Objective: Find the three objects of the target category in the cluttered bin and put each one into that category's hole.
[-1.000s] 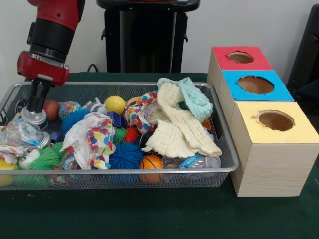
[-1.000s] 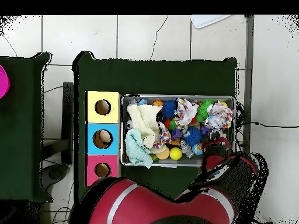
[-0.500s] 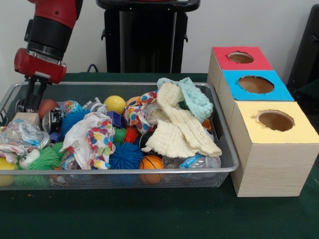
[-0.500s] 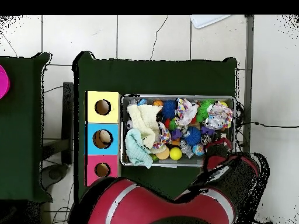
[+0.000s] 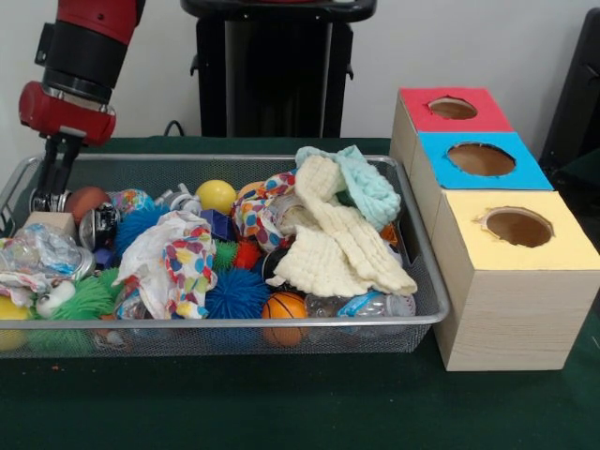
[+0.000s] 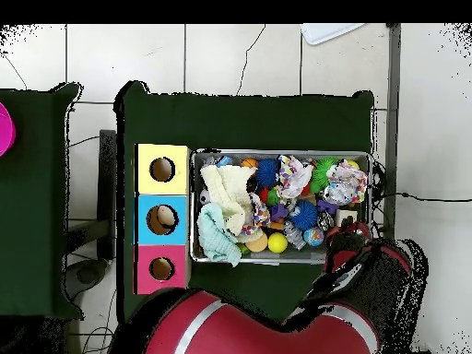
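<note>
The bin is a wide silver wire-mesh basket full of clutter; it also shows in the overhead view. In it lie a cream cloth, a mint cloth, a patterned cloth, a yellow ball, a small basketball and spiky balls. Three boxes with round holes stand to the right: red, blue and yellow. My gripper reaches down into the bin's far left corner, just behind a tan block. In the overhead view the red arm covers it.
A brown ball and a shiny dark ball lie right beside the gripper. In the overhead view something tan lies inside the blue box's hole. The black pedestal stands behind the bin. A dark green cloth covers the table.
The gripper has stayed low in the pile at the bin's left end and shifted a little left. The tan block and the shiny dark ball beside it now show.
</note>
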